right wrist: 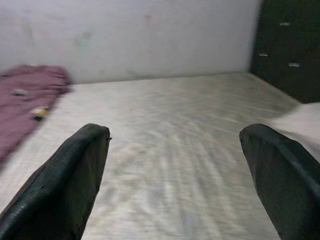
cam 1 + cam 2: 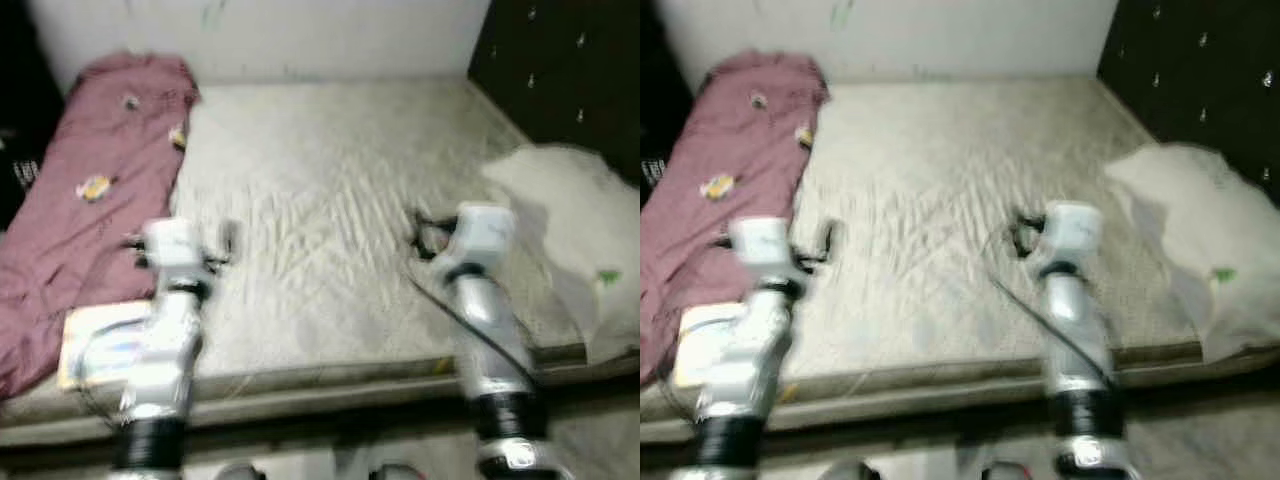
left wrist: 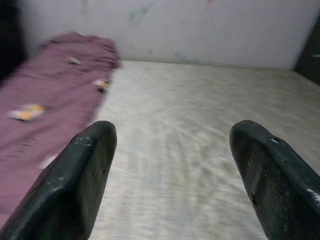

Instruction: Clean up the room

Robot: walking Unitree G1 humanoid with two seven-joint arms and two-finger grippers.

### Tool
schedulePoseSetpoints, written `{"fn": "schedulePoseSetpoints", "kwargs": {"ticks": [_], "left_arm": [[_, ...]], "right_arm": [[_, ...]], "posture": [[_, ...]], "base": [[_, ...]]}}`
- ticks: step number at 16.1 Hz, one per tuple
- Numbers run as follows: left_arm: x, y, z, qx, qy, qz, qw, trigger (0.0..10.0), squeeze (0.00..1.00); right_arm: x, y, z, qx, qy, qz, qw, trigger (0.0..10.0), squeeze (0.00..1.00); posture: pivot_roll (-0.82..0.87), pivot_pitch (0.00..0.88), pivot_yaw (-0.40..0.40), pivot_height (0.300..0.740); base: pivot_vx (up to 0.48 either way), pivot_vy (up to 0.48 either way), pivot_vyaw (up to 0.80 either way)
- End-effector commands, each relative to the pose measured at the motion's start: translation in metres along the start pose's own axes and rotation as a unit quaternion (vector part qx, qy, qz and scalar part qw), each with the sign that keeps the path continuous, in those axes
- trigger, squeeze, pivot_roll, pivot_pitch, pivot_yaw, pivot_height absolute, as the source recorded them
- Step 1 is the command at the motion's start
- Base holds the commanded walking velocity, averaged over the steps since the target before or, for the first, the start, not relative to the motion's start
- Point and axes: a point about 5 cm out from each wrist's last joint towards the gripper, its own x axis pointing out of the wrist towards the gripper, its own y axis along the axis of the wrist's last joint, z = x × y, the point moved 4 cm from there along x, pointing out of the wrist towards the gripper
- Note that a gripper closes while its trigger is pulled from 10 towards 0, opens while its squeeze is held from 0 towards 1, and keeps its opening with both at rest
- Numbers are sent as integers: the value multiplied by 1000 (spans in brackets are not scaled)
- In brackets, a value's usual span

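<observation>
Lying on bare mattress (image 2: 330,250): one rumpled maroon blanket (image 2: 90,190) left, one white pillow (image 2: 575,225) right. Hovering, spread wide and empty: left gripper (image 3: 172,175), right gripper (image 1: 175,175).

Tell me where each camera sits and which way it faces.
Left eye, right eye: on the head, looking down at the mattress, both arms in front.
Left wrist: behind the open left gripper, facing the blanket and wall.
Right wrist: behind the open right gripper, facing the wall.
All share mattress and blanket.
</observation>
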Motion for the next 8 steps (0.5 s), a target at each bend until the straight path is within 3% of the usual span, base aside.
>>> {"fn": "schedulePoseSetpoints", "kwargs": {"ticks": [1, 6, 8], "left_arm": [[1, 2, 8, -7, -13, 4, 1000, 10000, 0], [1, 4, 12, -14, -17, 9, 1000, 10000, 0], [1, 8, 13, -9, -20, 20, 1000, 10000, 0]], "right_arm": [[1, 3, 11, -7, -12, 3, 1000, 10000, 0], [1, 2, 11, -8, -12, 0, 1000, 10000, 0], [1, 1, 11, -10, -12, -3, 1000, 10000, 0]], "posture": [[-100, 0, 28, 740], [-100, 0, 25, 740], [-99, 0, 23, 740]], "base": [[0, 469, 0], [0, 465, 0], [0, 129, 0]]}}
